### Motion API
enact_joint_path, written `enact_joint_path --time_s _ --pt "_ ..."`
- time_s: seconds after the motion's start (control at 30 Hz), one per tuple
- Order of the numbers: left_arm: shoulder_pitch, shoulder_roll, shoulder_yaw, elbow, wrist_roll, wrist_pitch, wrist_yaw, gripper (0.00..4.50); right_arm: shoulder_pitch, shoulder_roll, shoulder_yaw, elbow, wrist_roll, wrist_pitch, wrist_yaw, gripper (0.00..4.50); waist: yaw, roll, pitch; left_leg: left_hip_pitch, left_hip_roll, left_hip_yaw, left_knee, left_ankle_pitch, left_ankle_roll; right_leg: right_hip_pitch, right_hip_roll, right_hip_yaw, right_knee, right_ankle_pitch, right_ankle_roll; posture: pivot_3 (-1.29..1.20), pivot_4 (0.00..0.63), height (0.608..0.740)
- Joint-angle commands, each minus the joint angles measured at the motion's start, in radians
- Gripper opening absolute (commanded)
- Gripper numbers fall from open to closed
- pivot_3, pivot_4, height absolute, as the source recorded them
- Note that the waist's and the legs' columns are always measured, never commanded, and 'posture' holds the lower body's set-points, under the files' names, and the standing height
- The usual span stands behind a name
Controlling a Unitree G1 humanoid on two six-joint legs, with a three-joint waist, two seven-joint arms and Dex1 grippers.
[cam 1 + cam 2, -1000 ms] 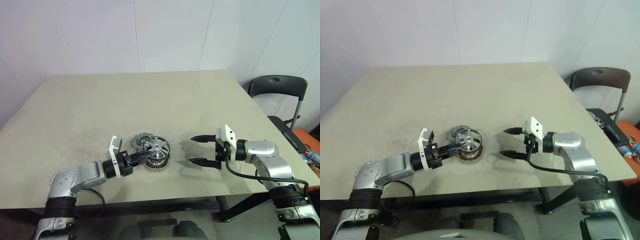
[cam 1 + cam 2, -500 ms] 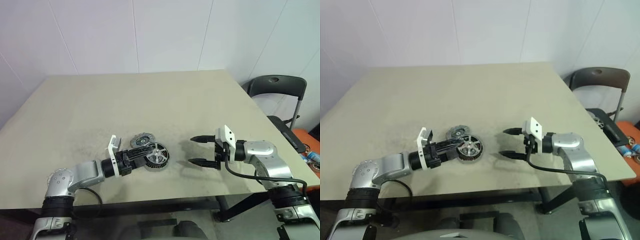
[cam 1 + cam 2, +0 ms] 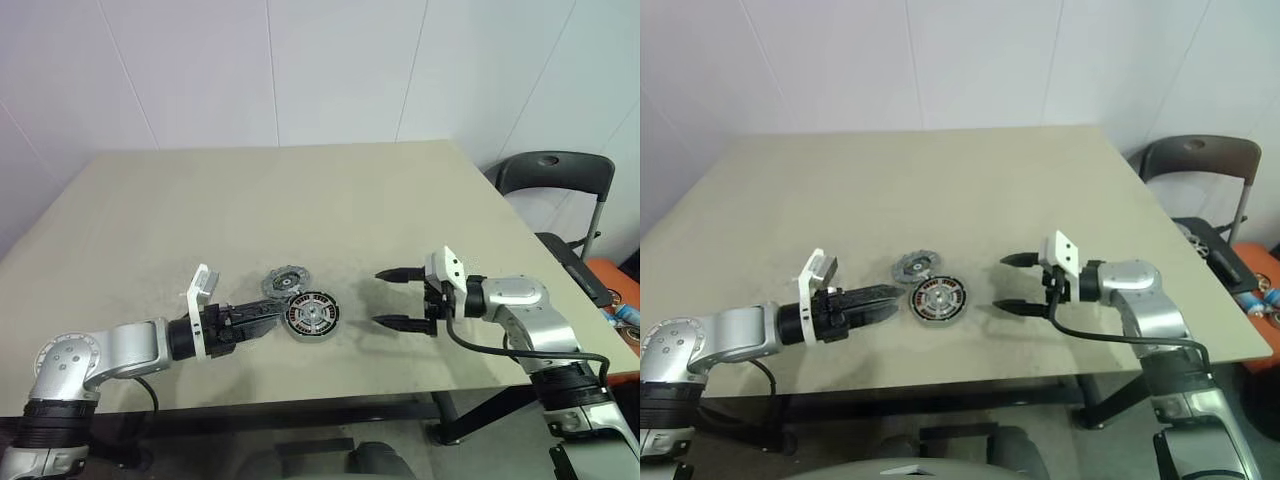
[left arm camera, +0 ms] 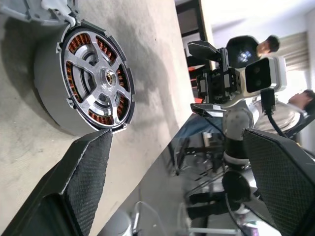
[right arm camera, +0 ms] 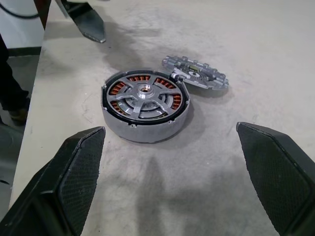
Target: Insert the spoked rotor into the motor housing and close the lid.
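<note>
The left gripper (image 3: 892,292) is letting go, open and backing away toward 9 o'clock. The spoked rotor (image 5: 146,97) is now sitting inside the motor housing (image 5: 129,129). The lid (image 3: 912,266) is lying at its 11 o'clock, waiting. The right gripper (image 3: 1005,283) is staying open.

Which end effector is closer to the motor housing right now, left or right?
Left. The left end effector sits open just beside the motor housing; the right end effector, also open, hovers farther off on the opposite side.

Spoked rotor (image 3: 312,314) seated in motor housing (image 3: 300,332); lid (image 3: 284,280) just beside.

The lid (image 4: 47,10) — cut off by the frame's edge.
</note>
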Motion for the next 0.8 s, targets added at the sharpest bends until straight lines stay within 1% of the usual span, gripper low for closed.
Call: enact_joint_path --time_s 0.03,0.1,0.13,0.2,0.23,0.27,0.3,0.4,0.43,0.47,0.5,0.57,0.67,0.8 --pt "-0.033 0.044 0.054 -0.122 0.269 -0.118 -0.168 4.47 -0.055 0.019 0.009 -0.012 0.002 0.025 -0.015 4.50 -0.002 0.001 0.000 0.000 0.000 0.000 0.000 0.000 0.000 0.000 0.001 0.000 0.000 0.000 0.000 0.00 0.000 0.740" --pt "-0.029 0.060 0.068 -0.116 0.366 -0.170 -0.268 4.47 -0.069 0.034 0.018 -0.021 0.003 0.043 -0.024 4.50 -0.002 0.001 0.000 0.001 0.000 0.002 0.000 0.001 -0.001 0.000 0.003 0.000 0.000 -0.001 -0.002 0.00 0.000 0.740" --pt "-0.026 0.065 0.073 -0.110 0.401 -0.186 -0.310 4.49 -0.076 0.042 0.023 -0.025 0.005 0.051 -0.027 4.31 -0.003 0.001 0.000 0.001 0.000 0.002 0.000 0.001 -0.001 0.000 0.004 0.001 0.000 -0.001 -0.003 0.00 0.000 0.740" --pt "-0.008 0.075 0.073 -0.125 0.520 -0.264 -0.411 4.50 -0.090 0.061 0.034 -0.030 0.006 0.068 -0.035 3.91 -0.004 0.002 0.000 0.002 0.002 0.001 0.000 0.001 -0.002 0.000 0.006 0.001 0.000 -0.001 -0.002 0.00 0.000 0.740" --pt "0.002 0.077 0.071 -0.135 0.578 -0.306 -0.453 4.50 -0.097 0.070 0.039 -0.031 0.004 0.076 -0.039 3.59 -0.004 0.002 0.001 0.002 0.002 0.002 -0.001 0.001 -0.002 0.000 0.006 0.001 0.000 -0.001 -0.002 0.00 0.000 0.740" --pt "0.022 0.077 0.068 -0.156 0.665 -0.386 -0.505 4.50 -0.106 0.085 0.048 -0.032 0.001 0.082 -0.046 3.20 -0.004 0.002 0.001 0.002 0.002 0.002 -0.001 0.001 -0.002 0.000 0.007 0.001 0.000 -0.001 -0.002 0.00 0.000 0.740" --pt "0.038 0.074 0.065 -0.170 0.731 -0.447 -0.543 4.50 -0.112 0.096 0.057 -0.032 -0.003 0.083 -0.052 2.92 -0.006 0.002 0.001 0.002 0.003 0.002 -0.001 0.001 -0.002 0.000 0.007 0.001 0.000 -0.001 -0.002 0.00 0.000 0.740" --pt "0.071 0.096 0.053 -0.181 0.860 -0.548 -0.670 4.50 -0.131 0.138 0.085 -0.028 -0.020 0.075 -0.074 1.91 -0.004 0.002 0.001 0.001 0.004 0.002 -0.001 0.001 -0.002 -0.001 0.007 0.002 -0.001 -0.001 -0.002 0.00 0.000 0.740" --pt "0.077 0.096 0.051 -0.179 0.905 -0.588 -0.696 4.50 -0.140 0.156 0.098 -0.021 -0.029 0.076 -0.086 1.48 -0.004 0.002 0.001 0.001 0.004 0.003 -0.001 0.001 -0.002 -0.001 0.007 0.002 -0.001 -0.001 -0.002 0.00 0.000 0.740" --pt "0.080 0.087 0.054 -0.175 0.937 -0.620 -0.713 4.50 -0.148 0.171 0.109 -0.014 -0.040 0.073 -0.098 1.18 -0.004 0.002 0.001 0.001 0.004 0.003 -0.001 0.001 -0.002 -0.001 0.007 0.002 -0.001 -0.001 -0.002 0.00 0.000 0.740" --pt "0.079 0.072 0.056 -0.165 0.972 -0.660 -0.726 4.50 -0.158 0.189 0.122 -0.002 -0.052 0.070 -0.111 0.75 -0.004 0.002 0.001 0.001 0.004 0.003 -0.001 0.001 -0.002 -0.001 0.007 0.002 -0.001 -0.001 -0.002 0.00 0.000 0.740" --pt "0.092 0.038 0.046 -0.144 1.100 -0.816 -0.757 4.50 -0.182 0.228 0.150 0.032 -0.090 0.058 -0.148 0.11 -0.003 0.002 0.001 0.001 0.005 0.003 -0.001 0.001 -0.002 -0.001 0.007 0.002 -0.001 0.000 -0.001 0.00 0.000 0.740" --pt "0.117 0.037 0.025 -0.125 1.186 -0.880 -0.813 4.50 -0.198 0.264 0.184 0.063 -0.119 0.058 -0.160 0.04 -0.004 0.002 0.001 0.001 0.005 0.003 -0.001 0.001 -0.002 -0.001 0.007 0.002 -0.001 0.000 -0.001 0.00 0.000 0.740" --pt "0.120 0.000 0.038 -0.099 1.254 -0.931 -0.796 4.50 -0.206 0.279 0.227 0.108 -0.164 0.037 -0.156 0.04 -0.001 0.002 0.001 0.000 0.007 0.003 -0.001 0.001 -0.001 -0.002 0.006 0.002 -0.001 0.001 0.000 0.00 0.000 0.740"
